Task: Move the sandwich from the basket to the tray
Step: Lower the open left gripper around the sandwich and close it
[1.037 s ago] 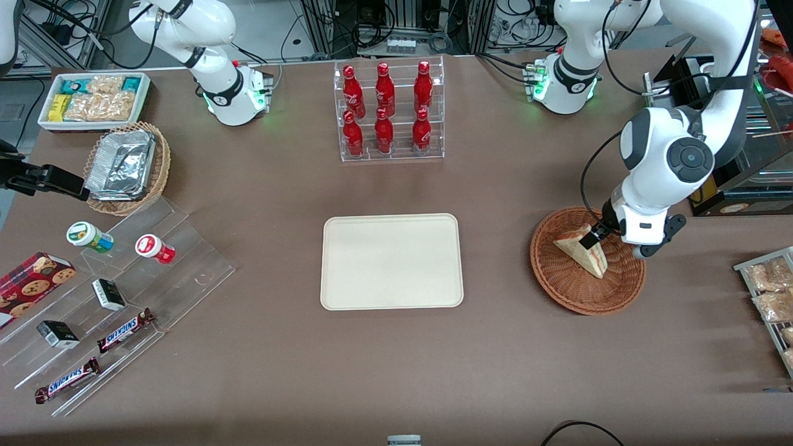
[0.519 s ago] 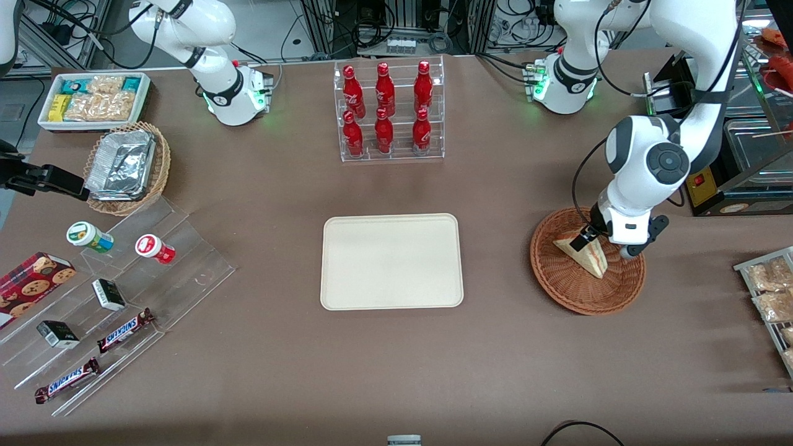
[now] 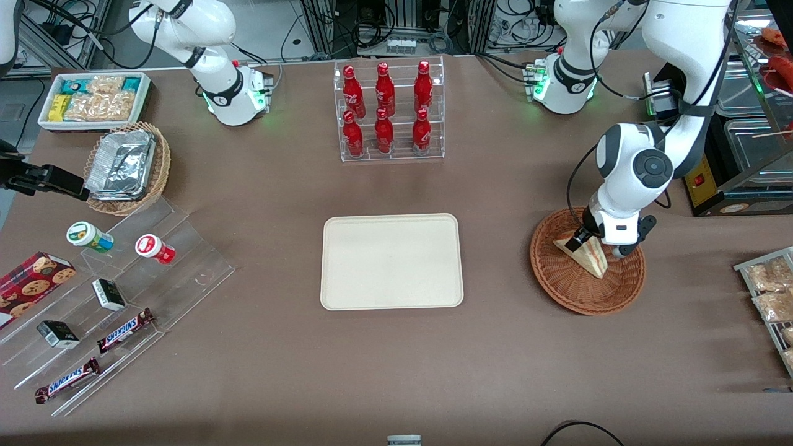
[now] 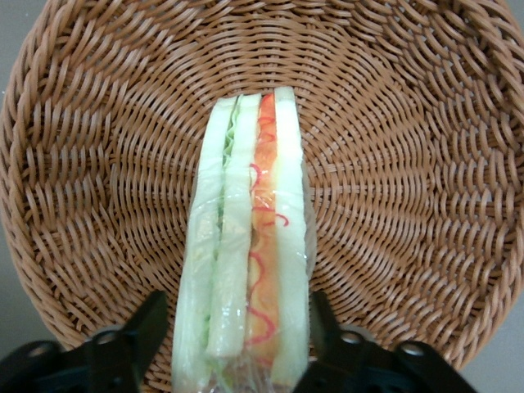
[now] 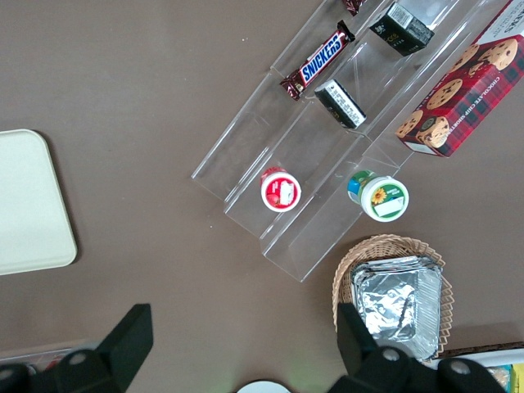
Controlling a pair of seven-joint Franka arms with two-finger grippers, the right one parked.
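Observation:
The sandwich point(image 3: 590, 256), a wrapped wedge of pale bread with orange and green filling, lies in the round reddish-brown wicker basket point(image 3: 560, 291) toward the working arm's end of the table. In the left wrist view the sandwich point(image 4: 250, 229) runs across the basket's weave point(image 4: 409, 164). My gripper point(image 3: 584, 241) is down in the basket, open, its black fingers point(image 4: 151, 323) straddling the wedge's thick end with a slim gap on each side. The cream-beige tray point(image 3: 391, 261) sits bare at mid-table, apart from the basket.
A clear rack of red bottles point(image 3: 387, 111) stands farther from the front camera than the tray. Snack packets on a wire rack point(image 3: 771, 291) lie at the working arm's table edge. A foil-filled tan basket point(image 3: 127, 167) and a stepped acrylic display point(image 3: 118, 291) sit toward the parked arm's end.
The left arm has lowered, bringing the gripper's fingers down around the sandwich's thick end. The sandwich has stayed where it was in the basket.

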